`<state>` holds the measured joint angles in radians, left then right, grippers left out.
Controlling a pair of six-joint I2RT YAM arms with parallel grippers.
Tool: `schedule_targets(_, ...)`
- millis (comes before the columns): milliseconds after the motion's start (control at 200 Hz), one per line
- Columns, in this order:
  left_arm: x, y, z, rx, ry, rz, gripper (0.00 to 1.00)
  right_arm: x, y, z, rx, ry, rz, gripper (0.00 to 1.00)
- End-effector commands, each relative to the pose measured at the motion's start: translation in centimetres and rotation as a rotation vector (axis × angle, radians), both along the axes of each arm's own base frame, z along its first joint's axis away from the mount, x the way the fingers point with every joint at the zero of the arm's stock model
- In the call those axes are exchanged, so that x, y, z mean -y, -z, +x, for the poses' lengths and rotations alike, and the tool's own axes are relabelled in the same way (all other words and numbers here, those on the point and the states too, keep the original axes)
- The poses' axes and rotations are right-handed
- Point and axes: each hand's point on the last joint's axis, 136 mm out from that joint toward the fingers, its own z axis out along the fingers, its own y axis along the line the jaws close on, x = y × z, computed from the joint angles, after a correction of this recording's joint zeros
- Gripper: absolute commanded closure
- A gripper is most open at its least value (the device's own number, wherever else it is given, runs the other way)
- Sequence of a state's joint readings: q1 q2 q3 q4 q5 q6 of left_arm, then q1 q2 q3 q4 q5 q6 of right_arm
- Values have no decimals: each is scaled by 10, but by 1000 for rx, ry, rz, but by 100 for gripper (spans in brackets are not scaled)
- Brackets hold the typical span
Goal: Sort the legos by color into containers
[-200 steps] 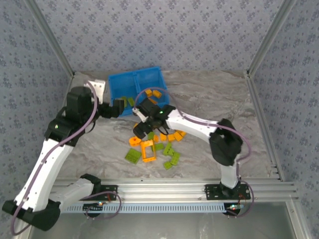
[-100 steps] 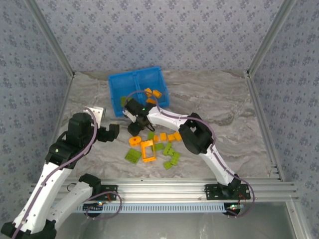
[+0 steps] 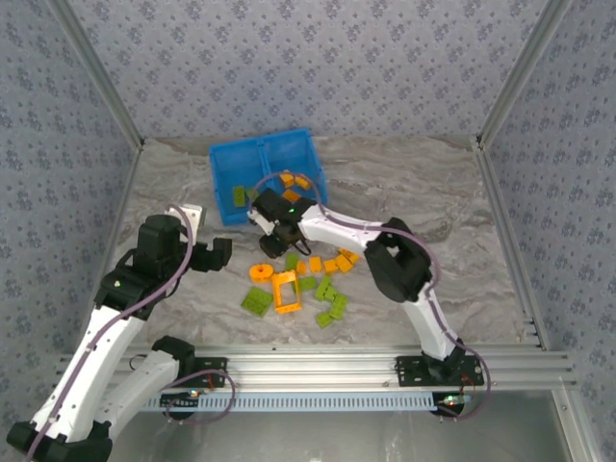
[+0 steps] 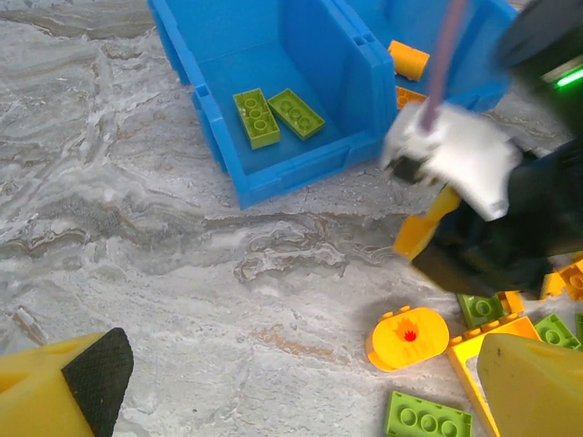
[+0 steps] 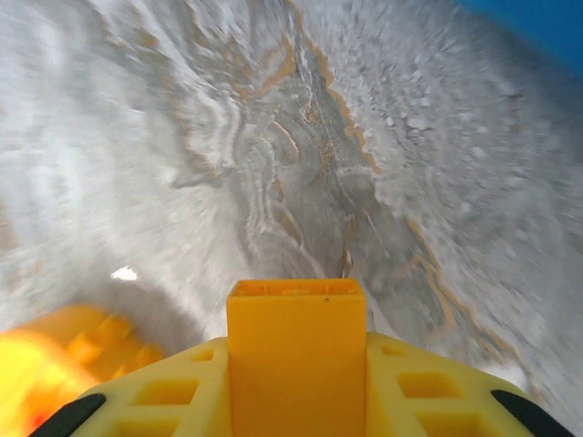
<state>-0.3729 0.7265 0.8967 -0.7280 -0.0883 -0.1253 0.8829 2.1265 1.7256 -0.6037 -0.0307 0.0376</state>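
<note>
Fingers (image 5: 155,396) of the right gripper (image 3: 278,241) are closed on an orange brick (image 5: 295,346), which stands up between them at the bottom centre of the right wrist view. In the top view the brick hangs left of centre, between the tray (image 3: 220,183) above and the pile (image 3: 308,287) below.

The fingers seem to hold only the brick's near end, so it could pivot or slip out on the way up the frame. It might then fall short of the tray's front wall.

Two green bricks (image 4: 273,115) lie in the tray's left compartment and orange ones (image 4: 407,59) in the right. The brick sits about midway between the two sides, so a release too far left of the centre wall would mix the colours. A low approach could knock the tray's rim.

At lower left, the left gripper (image 4: 310,387) is spread wide with nothing in it. It points at the same pile, so the arms could clash there.
</note>
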Motion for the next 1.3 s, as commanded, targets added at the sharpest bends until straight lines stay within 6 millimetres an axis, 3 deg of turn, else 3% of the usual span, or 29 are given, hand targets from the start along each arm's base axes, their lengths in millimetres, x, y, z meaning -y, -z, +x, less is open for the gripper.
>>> schedule_targets(0,3,-8,3,29,4,-53,1,7,-102,20,174,70,208,66)
schedule_targets(115,6,-9,1,30,20,-74,1,33,-142,41,252,157,314,64)
schedule_targets(225,7,-9,0,33,26,-81,1,54,-151,77,330,255,319,64)
schedule_targets(335,6,-8,0,33,24,-74,1,63,-142,117,347,330,274,64)
schedule_targets(490,6,-6,0,22,22,-80,1,59,-111,166,275,397,248,64)
schedule_targets(670,8,-5,-1,18,28,-89,1,49,-70,193,202,427,209,61)
schedule_targets(780,8,-4,-1,16,29,-88,1,48,-44,191,143,439,173,55)
schedule_targets(914,9,-3,0,10,32,-89,1,49,-41,187,122,448,166,50)
schedule_targets(1024,9,-3,0,7,31,-89,1,52,-57,183,138,437,168,48)
schedule_targets(1144,9,-1,1,2,31,-88,1,59,-93,174,168,438,195,48)
schedule_targets(1294,10,0,1,-6,31,-93,1,70,-129,132,167,423,247,48)
